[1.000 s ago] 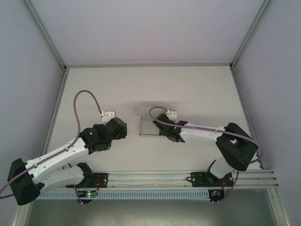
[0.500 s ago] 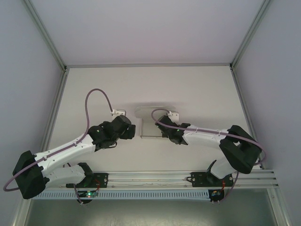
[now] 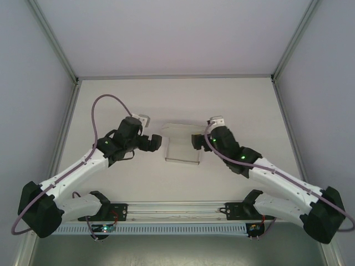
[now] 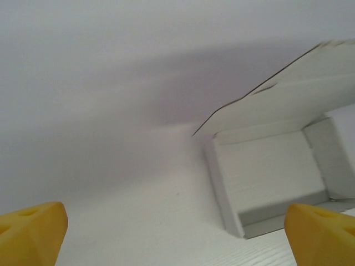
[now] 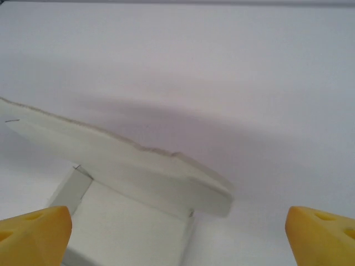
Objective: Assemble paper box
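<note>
One white counter (image 3: 233, 100), pale walls round it. Two arms reach in from the near edge, left arm (image 3: 83, 166) and right arm (image 3: 277, 177), heads angled toward each other. Between them, mid-counter, we see the paper box (image 3: 182, 151): white card folded into a shallow open tray, its lid flap (image 3: 180, 128) standing up along the far side. Left jaws hover well above the counter on the box's left side, right jaws on its right side. Neither touches the card.

Left wrist view: box (image 4: 272, 183) interior ahead to the right, flap (image 4: 299, 83) tilted over it. Yellow fingertips (image 4: 30, 233) sit at both lower corners, so left jaws are spread wide with nothing between.

Right wrist view: box (image 5: 127, 227) low left, flap (image 5: 122, 160) slanting over it. Yellow fingertips (image 5: 324, 235) are far apart, so right jaws are spread too, pinching nothing.
</note>
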You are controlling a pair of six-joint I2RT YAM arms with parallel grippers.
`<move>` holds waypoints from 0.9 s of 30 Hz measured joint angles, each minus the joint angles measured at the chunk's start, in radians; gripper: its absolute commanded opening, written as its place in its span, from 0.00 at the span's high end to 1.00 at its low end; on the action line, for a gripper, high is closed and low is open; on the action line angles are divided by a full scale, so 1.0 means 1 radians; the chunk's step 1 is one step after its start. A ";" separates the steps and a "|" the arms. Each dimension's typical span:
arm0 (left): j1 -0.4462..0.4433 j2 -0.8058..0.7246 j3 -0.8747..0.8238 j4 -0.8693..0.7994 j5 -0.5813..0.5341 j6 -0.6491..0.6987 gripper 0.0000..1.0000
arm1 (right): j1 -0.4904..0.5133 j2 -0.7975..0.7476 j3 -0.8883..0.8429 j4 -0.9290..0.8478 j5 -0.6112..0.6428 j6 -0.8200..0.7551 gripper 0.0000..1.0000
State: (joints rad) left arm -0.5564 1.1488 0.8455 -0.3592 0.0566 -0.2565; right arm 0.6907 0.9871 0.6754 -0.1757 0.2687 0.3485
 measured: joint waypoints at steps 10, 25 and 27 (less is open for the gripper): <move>0.042 0.326 0.296 -0.034 0.197 0.299 0.00 | -0.167 0.114 0.106 -0.112 -0.332 -0.362 0.08; 0.061 0.497 0.425 -0.202 0.310 0.614 0.17 | -0.277 0.319 0.219 -0.206 -0.495 -0.503 0.34; 0.065 0.514 0.430 -0.215 0.313 0.638 0.26 | -0.277 0.326 0.219 -0.206 -0.505 -0.507 0.38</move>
State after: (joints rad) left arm -0.4911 1.6627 1.2755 -0.5743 0.3698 0.3817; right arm 0.4141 1.3132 0.8948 -0.3813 -0.2367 -0.1581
